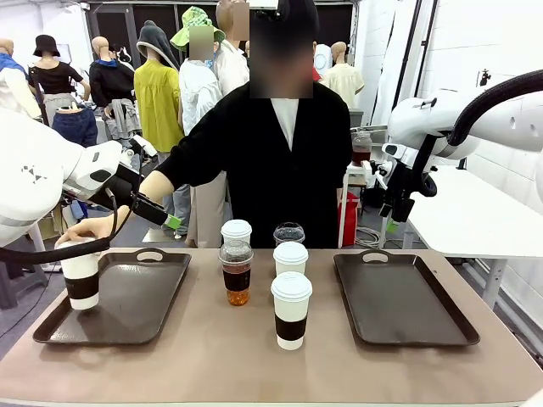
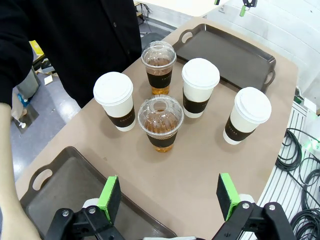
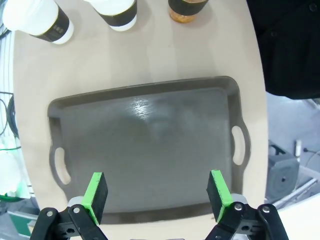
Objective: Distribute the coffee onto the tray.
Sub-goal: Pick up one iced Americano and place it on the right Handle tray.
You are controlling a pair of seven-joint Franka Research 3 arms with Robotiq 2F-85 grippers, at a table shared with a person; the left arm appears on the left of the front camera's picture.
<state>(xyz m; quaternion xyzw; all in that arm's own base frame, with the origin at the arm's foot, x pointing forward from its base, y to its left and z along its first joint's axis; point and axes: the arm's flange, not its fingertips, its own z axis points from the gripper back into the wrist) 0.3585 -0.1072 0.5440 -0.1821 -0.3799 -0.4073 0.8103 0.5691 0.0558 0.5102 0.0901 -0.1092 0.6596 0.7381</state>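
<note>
1. Five coffee cups are standing together on the table (image 2: 200, 165), ahead of your left gripper (image 2: 168, 197) and past its fingertips. Three are white lidded cups (image 2: 200, 85) with dark sleeves. Two are clear dome-lidded cups (image 2: 161, 122) holding brown liquid, and this one is sitting nearest the gripper, almost straight ahead.
2. The sixth cup (image 1: 81, 275), white with a dark sleeve, is standing upright in the left tray (image 1: 144, 305), below your left gripper and off to its outer side. The person's hand (image 1: 85, 229) is resting on its lid.
3. Your left gripper is hanging with its jaws spread wide and nothing between the green pads (image 2: 109, 197). A corner of the left tray is lying just beneath it.
4. Your right gripper (image 3: 156, 195) is also standing wide open and gripping nothing. It is hovering above the right tray (image 3: 145, 150), which is lying directly below its fingers. Past that tray's far edge, three of the cups are showing.
5. The person (image 1: 271, 161), dressed in black, is standing at the table's far side, ahead of both grippers, reaching one arm toward the left tray.
</note>
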